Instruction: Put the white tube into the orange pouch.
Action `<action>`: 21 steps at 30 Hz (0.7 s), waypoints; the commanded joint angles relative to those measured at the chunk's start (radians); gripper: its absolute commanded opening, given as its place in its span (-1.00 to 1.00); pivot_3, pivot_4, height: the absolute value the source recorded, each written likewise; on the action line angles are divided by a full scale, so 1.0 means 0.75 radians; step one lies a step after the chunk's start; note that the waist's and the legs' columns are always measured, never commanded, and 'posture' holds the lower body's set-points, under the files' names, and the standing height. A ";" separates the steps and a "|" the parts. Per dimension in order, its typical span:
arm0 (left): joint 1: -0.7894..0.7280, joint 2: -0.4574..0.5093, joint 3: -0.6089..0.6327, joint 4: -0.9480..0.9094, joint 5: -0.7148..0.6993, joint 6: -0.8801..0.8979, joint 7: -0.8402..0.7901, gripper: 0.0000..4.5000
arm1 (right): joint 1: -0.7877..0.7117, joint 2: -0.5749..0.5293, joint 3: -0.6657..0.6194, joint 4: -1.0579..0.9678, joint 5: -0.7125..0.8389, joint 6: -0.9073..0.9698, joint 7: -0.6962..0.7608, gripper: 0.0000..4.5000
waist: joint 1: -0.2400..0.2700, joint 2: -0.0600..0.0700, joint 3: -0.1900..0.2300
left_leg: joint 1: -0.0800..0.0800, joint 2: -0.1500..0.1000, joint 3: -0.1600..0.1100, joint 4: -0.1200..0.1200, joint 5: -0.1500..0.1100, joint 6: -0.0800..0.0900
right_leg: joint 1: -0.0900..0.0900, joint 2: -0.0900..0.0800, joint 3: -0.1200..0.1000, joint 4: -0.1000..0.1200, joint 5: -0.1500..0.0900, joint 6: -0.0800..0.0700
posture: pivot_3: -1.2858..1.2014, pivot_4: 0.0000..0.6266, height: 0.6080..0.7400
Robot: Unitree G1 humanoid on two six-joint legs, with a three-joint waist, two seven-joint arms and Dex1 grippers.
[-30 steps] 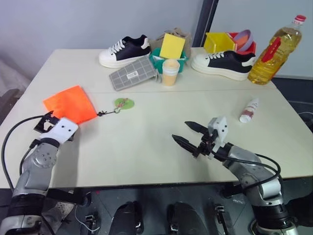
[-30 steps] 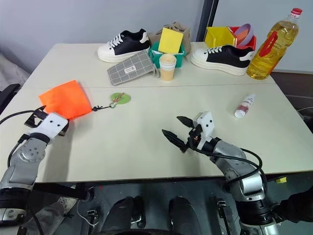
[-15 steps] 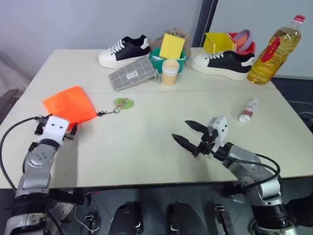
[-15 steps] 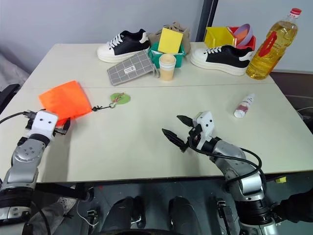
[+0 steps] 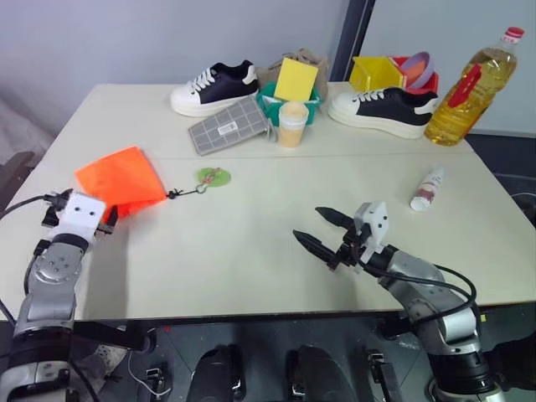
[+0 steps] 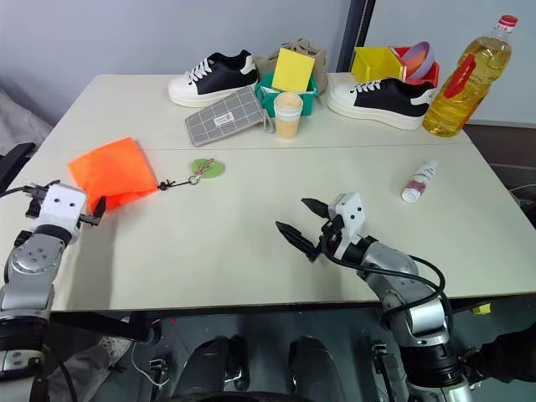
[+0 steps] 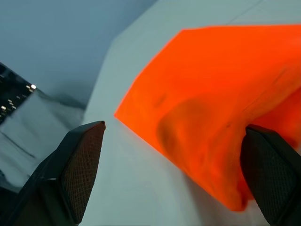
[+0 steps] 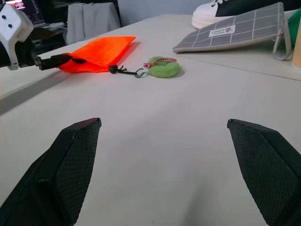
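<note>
Two grippers hang over our pale table, and we take things from the left edge across. First comes our left gripper, its black fingers spread wide and holding nothing, level with the near corner of the orange pouch; in the left wrist view the pouch's folded edge lies between the two fingers, though we cannot tell whether either one touches the fabric. The pouch lies flat near the table's left side, and its thin black cord runs right to a round green tag (a scrap of checked ribbon lies on it). Behind these, along the far edge, sit a black-and-white shoe, a grey checked case, a cream cup in front of a green basket with a yellow card, a second shoe and an oil bottle. Nearer us, right of centre, our right gripper hovers above bare table with its fingers wide apart and empty, pointing toward the left. Well to the right of it, the white tube lies on the table, in front of the bottle.
</note>
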 commanded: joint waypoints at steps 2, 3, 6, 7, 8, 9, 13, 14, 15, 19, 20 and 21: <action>-0.050 0.032 -0.040 0.047 0.081 -0.047 0.055 1.00 | -0.030 0.007 -0.002 -0.056 0.005 -0.001 -0.019 0.98 | -0.001 0.000 0.000 | 0.000 0.000 0.000 0.000 0.000 0.000 | 0.000 0.000 0.000 0.000 0.000 0.000 | 0.03 -0.52 1.00; -0.057 0.032 -0.050 0.058 0.092 -0.051 0.059 1.00 | -0.033 0.006 -0.003 -0.058 0.006 0.002 -0.021 0.98 | -0.001 0.000 0.000 | 0.000 0.000 0.000 0.000 0.000 0.000 | 0.000 0.000 0.000 0.000 0.000 0.000 | 0.03 -0.52 1.00; -0.077 0.030 -0.070 0.086 0.107 -0.058 0.067 0.63 | -0.034 -0.001 -0.011 -0.055 0.009 -0.001 -0.017 1.00 | -0.001 0.000 0.000 | 0.000 0.000 0.000 0.000 0.000 0.000 | 0.000 0.000 0.000 0.000 0.000 0.000 | 0.03 -0.52 1.00; -0.083 0.030 -0.075 0.095 0.110 -0.060 0.067 0.45 | -0.034 -0.003 -0.014 -0.051 0.009 -0.004 -0.014 1.00 | -0.001 0.000 0.000 | 0.000 0.000 0.000 0.000 0.000 0.000 | 0.000 0.000 0.000 0.000 0.000 0.000 | 0.03 -0.52 1.00; -0.087 0.031 -0.079 0.102 0.113 -0.060 0.066 0.18 | -0.033 -0.005 -0.017 -0.048 0.008 -0.008 -0.012 1.00 | -0.001 0.000 0.000 | 0.000 0.000 0.000 0.000 0.000 0.000 | 0.000 0.000 0.000 0.000 0.000 0.000 | 0.03 -0.52 1.00; -0.091 0.031 -0.084 0.110 0.115 -0.061 0.064 -0.06 | -0.029 -0.006 -0.020 -0.042 0.007 -0.015 -0.008 1.00 | -0.001 0.000 0.000 | 0.000 0.000 0.000 0.000 0.000 0.000 | 0.000 0.000 0.000 0.001 0.000 0.000 | 0.03 -0.52 1.00; -0.099 0.034 -0.092 0.126 0.114 -0.067 0.064 -0.97 | -0.018 -0.007 -0.023 -0.024 0.000 -0.039 0.003 1.00 | -0.001 0.000 0.000 | 0.000 0.000 0.000 0.001 0.000 0.000 | 0.000 0.000 0.000 0.001 0.000 0.000 | 0.03 -0.52 1.00; -0.101 0.035 -0.093 0.129 0.113 -0.069 0.063 -0.97 | -0.016 -0.006 -0.022 -0.018 -0.003 -0.046 0.004 1.00 | -0.001 0.000 0.000 | 0.000 0.000 0.000 0.001 0.000 0.000 | 0.000 0.000 0.000 0.001 0.000 0.000 | 0.03 -0.52 1.00; -0.102 0.036 -0.094 0.131 0.113 -0.071 0.062 -0.97 | -0.016 -0.005 -0.020 -0.012 -0.006 -0.052 0.005 1.00 | -0.001 0.000 0.000 | 0.000 0.000 0.000 0.001 0.000 0.000 | 0.000 0.000 0.000 0.001 0.000 0.000 | 0.03 -0.52 1.00; -0.100 0.036 -0.099 0.121 0.104 -0.081 0.043 -0.97 | -0.021 0.004 -0.014 0.005 -0.017 -0.068 0.003 1.00 | 0.000 0.000 0.000 | 0.000 0.000 0.000 0.001 0.000 0.000 | 0.000 0.000 0.000 0.001 0.000 0.000 | 0.03 -0.52 1.00; -0.097 0.031 -0.098 0.102 0.087 -0.087 0.022 -0.97 | -0.024 0.005 -0.013 0.006 -0.018 -0.070 0.001 1.00 | 0.000 0.000 0.000 | 0.000 0.000 0.000 0.001 0.000 0.000 | 0.000 0.000 0.000 0.001 0.000 0.000 | 0.03 -0.52 1.00; -0.093 0.020 -0.092 0.077 0.058 -0.092 -0.004 -0.97 | -0.025 0.006 -0.012 0.007 -0.019 -0.070 -0.001 1.00 | 0.000 0.000 0.000 | 0.000 0.000 0.000 0.001 0.000 0.000 | 0.000 0.000 0.000 0.001 0.000 0.000 | 0.03 -0.52 1.00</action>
